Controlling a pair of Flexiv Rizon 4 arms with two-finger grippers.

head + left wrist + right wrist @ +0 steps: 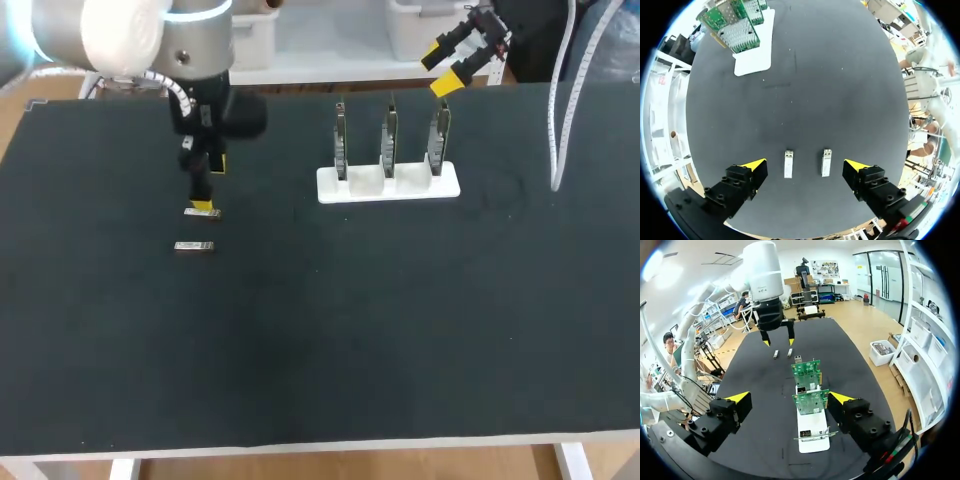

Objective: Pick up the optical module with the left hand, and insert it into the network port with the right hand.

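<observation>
The left gripper (805, 167) is hanging over the left side of the black table (400, 330), a bit toward the far edge. Its two yellow-tipped fingers (754, 167) are spreading wide apart and are not touching anything.

One optical module (788, 164) is lying flat on the table under this gripper. A second module (826, 162) is lying just beside it, and the two are not touching. Both are sitting in the gap between the wide fingers, down on the table. Nothing is holding them.

Three green boards (389, 140) are standing up in a white holder (388, 185), past the middle of the table toward the far edge. They are lined up in a row from left to right. A small metal network port (801, 389) is sitting at the top of the board closest to the right gripper.

The right gripper (440, 68) is hanging in the air at the far right, beyond the holder. Its fingers are also spreading apart, and it is holding nothing. From its own camera, the boards are sitting ahead of it, with the middle one appearing right beside its right yellow tip.
</observation>
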